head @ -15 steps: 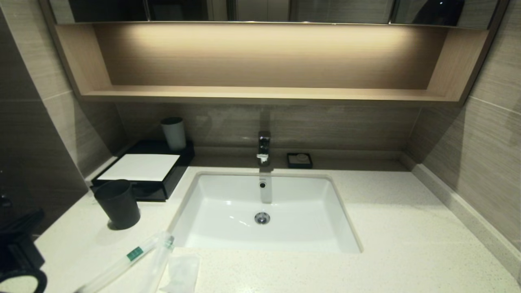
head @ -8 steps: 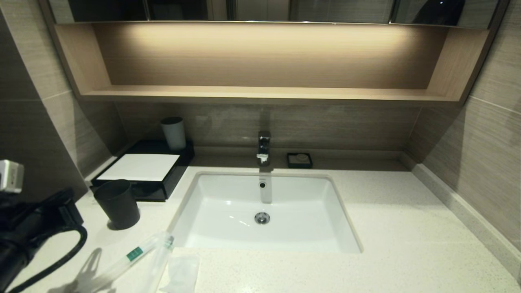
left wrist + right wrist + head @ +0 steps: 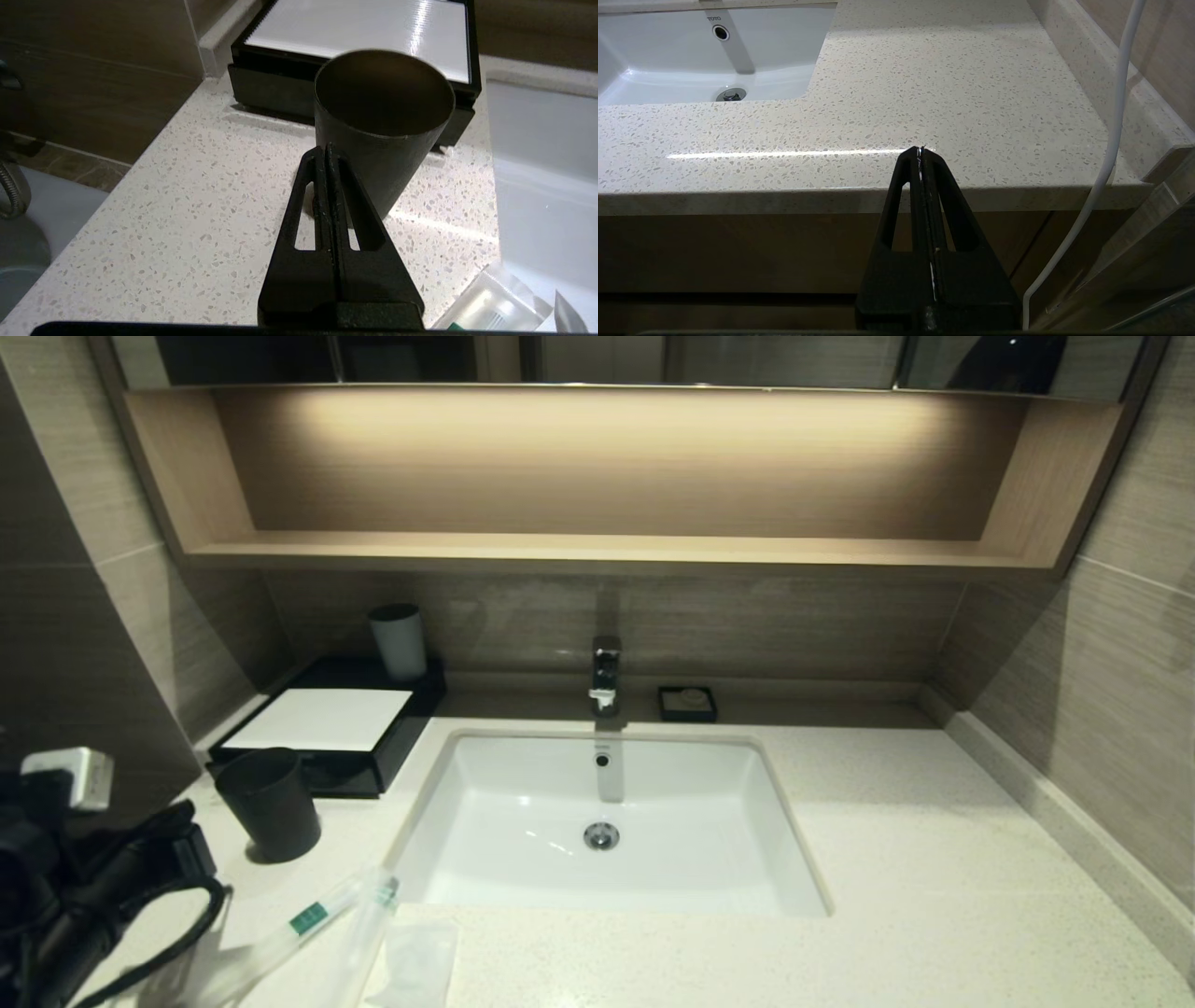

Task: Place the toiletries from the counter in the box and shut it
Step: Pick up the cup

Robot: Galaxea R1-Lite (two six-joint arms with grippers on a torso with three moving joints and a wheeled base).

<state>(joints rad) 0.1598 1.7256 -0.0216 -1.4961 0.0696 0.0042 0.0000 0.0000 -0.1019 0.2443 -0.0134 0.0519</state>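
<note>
Two long clear-wrapped packets lie on the counter (image 3: pixel 887 859) near its front left, one with a green label (image 3: pixel 308 919) and one beside it (image 3: pixel 369 933). A small white sachet (image 3: pixel 415 961) lies next to them. The black box (image 3: pixel 322 721) with a white top stands at the back left, its drawer pushed in. My left arm (image 3: pixel 103 877) is at the front left. My left gripper (image 3: pixel 325 149) is shut and empty, its tips just short of the dark grey cup (image 3: pixel 383 116). My right gripper (image 3: pixel 922 150) is shut and empty, above the counter's front edge.
The dark grey cup (image 3: pixel 271 803) stands right in front of the box. A pale grey cup (image 3: pixel 399 641) stands on the box's far end. The white sink (image 3: pixel 607 821), tap (image 3: pixel 605 672) and small black soap dish (image 3: pixel 687 704) are in the middle. A white cable (image 3: pixel 1111 140) hangs by the right gripper.
My left arm has come down and moved forward and right, toward the dark grey cup. Nothing on the counter has moved.
</note>
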